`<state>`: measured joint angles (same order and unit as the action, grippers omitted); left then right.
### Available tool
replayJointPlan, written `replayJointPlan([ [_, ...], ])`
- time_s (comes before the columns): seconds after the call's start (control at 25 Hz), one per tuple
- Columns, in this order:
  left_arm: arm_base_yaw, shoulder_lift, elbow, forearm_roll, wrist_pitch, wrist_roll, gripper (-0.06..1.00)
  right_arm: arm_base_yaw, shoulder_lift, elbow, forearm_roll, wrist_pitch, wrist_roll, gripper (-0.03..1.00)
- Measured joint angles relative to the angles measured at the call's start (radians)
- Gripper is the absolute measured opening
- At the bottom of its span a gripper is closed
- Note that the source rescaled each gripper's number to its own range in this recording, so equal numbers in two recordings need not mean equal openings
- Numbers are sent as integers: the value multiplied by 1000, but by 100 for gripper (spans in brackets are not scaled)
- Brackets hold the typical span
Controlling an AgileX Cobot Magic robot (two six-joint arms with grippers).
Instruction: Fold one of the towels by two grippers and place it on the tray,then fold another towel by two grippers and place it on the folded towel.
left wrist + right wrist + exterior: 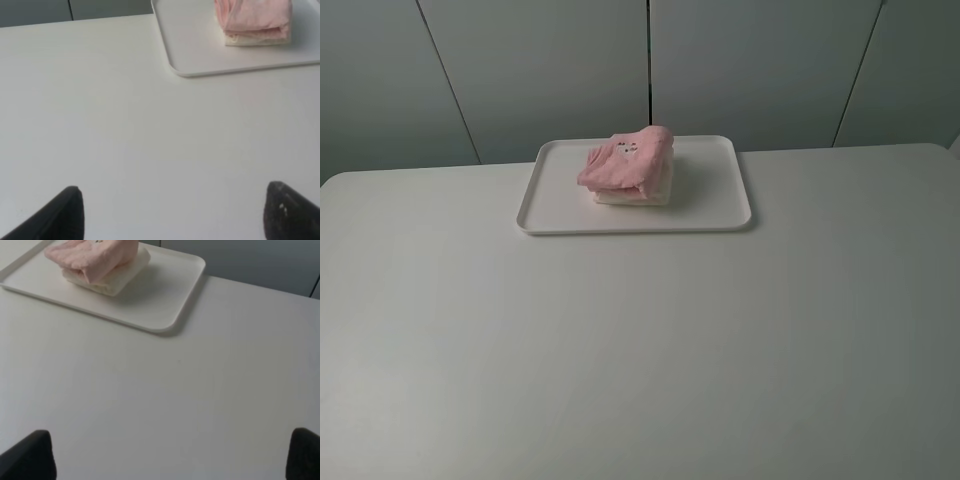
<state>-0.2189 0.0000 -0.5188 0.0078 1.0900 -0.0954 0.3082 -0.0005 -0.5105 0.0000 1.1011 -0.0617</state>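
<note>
The white tray (720,205) lies at the far middle of the table. On it rests the folded cream-white towel (650,193), with the folded pink towel (625,160) stacked on top, its small printed mark facing up. Neither arm shows in the exterior high view. In the left wrist view the left gripper (172,212) stands open over bare table, well short of the tray (200,55) and the pink towel (255,12). The right gripper (170,455) is open too, nothing between its fingertips (32,455), away from the tray (160,305) and the towel stack (107,275).
The white table (640,350) runs wide around the tray. Grey wall panels (550,70) stand right behind its far edge.
</note>
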Motion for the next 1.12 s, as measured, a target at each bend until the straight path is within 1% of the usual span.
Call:
replayJointPlan([
  [0.4, 0, 0, 0, -2, 0, 18, 93, 0, 0, 0, 14, -4, 38, 100],
  [0.56, 0, 0, 0, 7, 0, 1, 93, 0, 0, 0, 14, -4, 40, 100],
  [0.92, 0, 0, 0, 7, 0, -1, 93, 0, 0, 0, 15, -4, 51, 100],
  [1.0, 0, 0, 0, 7, 0, -1, 93, -22, 0, 0, 18, -4, 51, 100],
  [1.12, 24, 0, 0, 7, 0, 1, 93, -113, 0, 0, 18, -4, 51, 100],
])
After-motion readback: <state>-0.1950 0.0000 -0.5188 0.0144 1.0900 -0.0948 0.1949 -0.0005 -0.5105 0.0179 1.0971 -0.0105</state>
